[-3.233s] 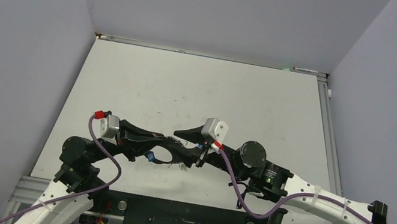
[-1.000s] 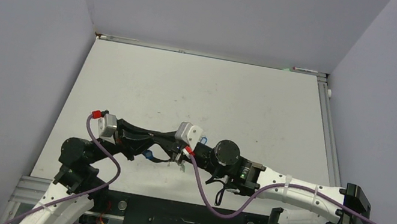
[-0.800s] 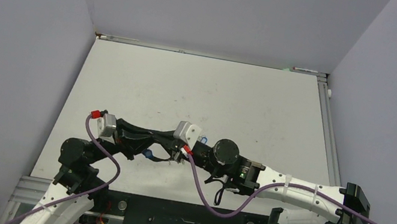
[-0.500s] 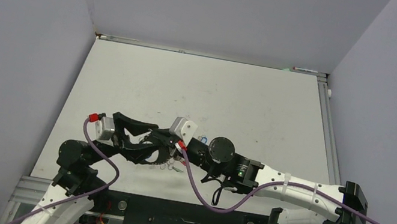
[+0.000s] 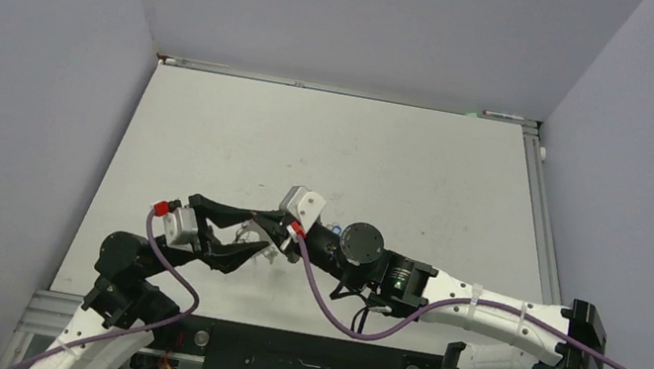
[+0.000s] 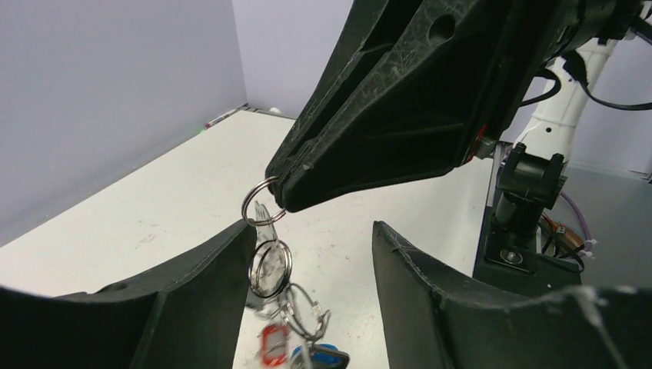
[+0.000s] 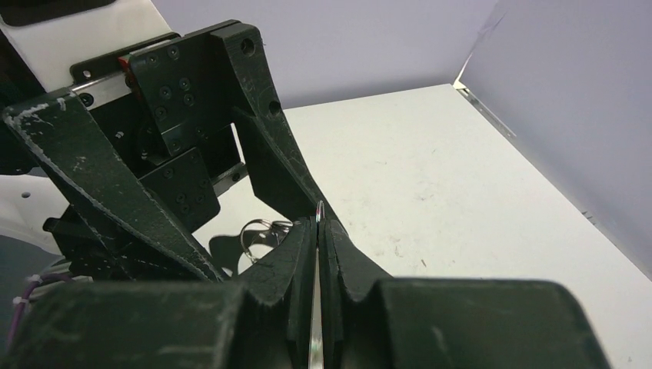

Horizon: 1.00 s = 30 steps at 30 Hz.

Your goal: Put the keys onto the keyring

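Note:
My right gripper (image 7: 317, 223) is shut on the keyring (image 6: 261, 201), a thin silvery wire loop whose rounded end pokes out past the fingertips. Smaller rings and the keys hang below it in a bunch (image 6: 271, 269), with a red tag (image 6: 273, 342) and a blue tag (image 6: 323, 357) at the bottom. My left gripper (image 6: 314, 231) stands open around the hanging bunch, which swings close to its left finger (image 6: 192, 292). In the top view the left gripper (image 5: 266, 235) and the right gripper (image 5: 258, 224) meet tip to tip above the table's near-left part.
The white table (image 5: 359, 150) has grey walls on the left, back and right. The right arm (image 5: 444, 299) stretches low across the near edge, its purple cable (image 5: 332, 311) looping beneath. The left arm's base (image 5: 122, 276) stands at the near-left corner.
My left gripper has opened and let go of the bunch. The right gripper has closed fully on the wire loop and moved a little left and away, with the keys now hanging from it.

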Each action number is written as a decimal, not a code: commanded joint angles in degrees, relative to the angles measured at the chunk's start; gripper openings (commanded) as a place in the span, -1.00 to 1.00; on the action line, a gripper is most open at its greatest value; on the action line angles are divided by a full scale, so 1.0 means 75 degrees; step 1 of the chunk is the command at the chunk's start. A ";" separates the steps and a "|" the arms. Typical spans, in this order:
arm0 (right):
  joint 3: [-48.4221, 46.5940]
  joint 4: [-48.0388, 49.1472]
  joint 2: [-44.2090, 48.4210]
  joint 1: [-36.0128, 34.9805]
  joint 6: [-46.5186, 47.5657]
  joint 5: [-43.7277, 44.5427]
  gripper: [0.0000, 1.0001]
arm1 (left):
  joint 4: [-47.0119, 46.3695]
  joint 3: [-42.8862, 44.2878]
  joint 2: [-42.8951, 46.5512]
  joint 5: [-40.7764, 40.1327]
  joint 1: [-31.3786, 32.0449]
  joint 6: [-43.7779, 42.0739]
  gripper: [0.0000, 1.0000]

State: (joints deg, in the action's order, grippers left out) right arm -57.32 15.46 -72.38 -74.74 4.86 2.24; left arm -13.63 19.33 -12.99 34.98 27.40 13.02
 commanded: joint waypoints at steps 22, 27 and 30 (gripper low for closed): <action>-0.0184 0.0214 0.0708 -0.0060 -0.0348 0.0080 -0.89 | 0.0200 0.0339 -0.0066 -0.0381 0.0087 -0.0749 -0.36; -0.0229 0.0128 0.0722 -0.0064 -0.0394 0.0026 -0.90 | 0.0226 0.0383 -0.0201 -0.0400 0.0085 -0.0857 -1.00; -0.0452 -0.0141 0.0650 -0.0058 -0.0569 0.0162 -0.89 | 0.0216 0.0382 -0.0245 -0.0373 0.0085 -0.0886 -1.00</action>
State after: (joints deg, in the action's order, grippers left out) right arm -57.32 12.58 -69.54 -74.70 2.48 2.66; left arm -10.20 19.73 -13.98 31.75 27.88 7.07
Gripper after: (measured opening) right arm 0.060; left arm 0.034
